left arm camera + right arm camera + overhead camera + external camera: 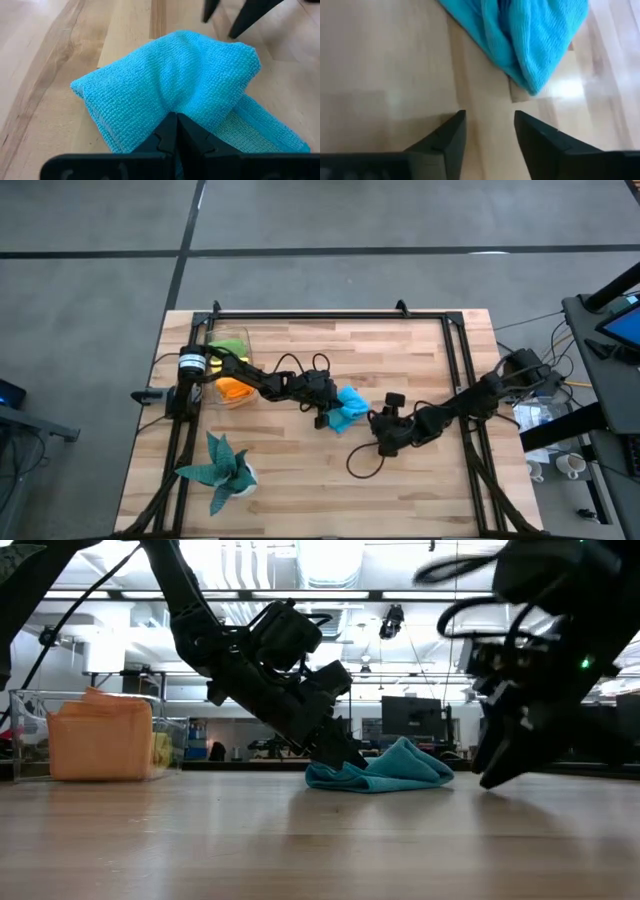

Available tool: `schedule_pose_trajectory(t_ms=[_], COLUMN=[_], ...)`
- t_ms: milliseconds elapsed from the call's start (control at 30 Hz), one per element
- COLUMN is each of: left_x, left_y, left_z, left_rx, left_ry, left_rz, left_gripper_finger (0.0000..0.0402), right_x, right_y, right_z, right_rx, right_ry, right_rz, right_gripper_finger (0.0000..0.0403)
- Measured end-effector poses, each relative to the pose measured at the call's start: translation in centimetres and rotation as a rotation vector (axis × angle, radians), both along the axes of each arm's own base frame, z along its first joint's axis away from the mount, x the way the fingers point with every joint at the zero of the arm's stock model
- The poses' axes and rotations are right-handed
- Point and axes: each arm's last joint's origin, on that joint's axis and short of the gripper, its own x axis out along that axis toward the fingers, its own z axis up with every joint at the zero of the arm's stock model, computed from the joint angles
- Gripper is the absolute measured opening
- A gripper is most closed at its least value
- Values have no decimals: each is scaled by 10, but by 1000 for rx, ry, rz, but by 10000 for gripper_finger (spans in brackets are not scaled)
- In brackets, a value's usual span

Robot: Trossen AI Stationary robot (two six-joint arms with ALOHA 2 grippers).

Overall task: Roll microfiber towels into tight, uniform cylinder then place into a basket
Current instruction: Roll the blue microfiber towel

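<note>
blue towel (349, 409) mid-bench, loosely bunched | left pincer (176, 131) pinched shut on its near fold | right pincer (489, 131) jaws apart, empty, just beside towel | cloth soft, floppy, light: you'll want a full edge grip, not a corner

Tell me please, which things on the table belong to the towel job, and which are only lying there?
Job: blue towel, pinched by left gripper; orange towel and lime green towel in the basket; right gripper, fingers apart.

Lying about: potted plant; black frame.
</note>
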Motion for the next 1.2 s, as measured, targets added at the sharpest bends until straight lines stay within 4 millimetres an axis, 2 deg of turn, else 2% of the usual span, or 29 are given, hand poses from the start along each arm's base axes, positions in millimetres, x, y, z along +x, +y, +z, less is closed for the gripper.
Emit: schedule_pose_trajectory(t_ms=[200, 367, 500, 667, 733, 1000, 1200], left_x=[0, 0, 0, 0, 0, 0, 0], left_y=[0, 0, 0, 0, 0, 0, -1], left_z=[0, 0, 0, 0, 0, 0, 0], left_rx=[0, 0, 0, 0, 0, 0, -18], left_ry=[-2, -1, -1, -1, -1, 1, 1], left_rz=[0, -1, -1, -1, -1, -1, 11], left_gripper_finger=[0, 0, 0, 0, 0, 0, 0], right_x=[10, 14, 16, 19, 20, 21, 20], right_y=[-14, -25, -38, -55, -60, -80, -83], right_z=[-5, 8, 14, 13, 13, 16, 19], right_rx=[-74, -111, -24, 235, 288, 273, 275], right_ry=[49, 48, 44, 73, 78, 68, 60], right_rz=[34, 70, 53, 51, 49, 11, 8], right_gripper_finger=[186, 184, 183, 184, 183, 183, 183])
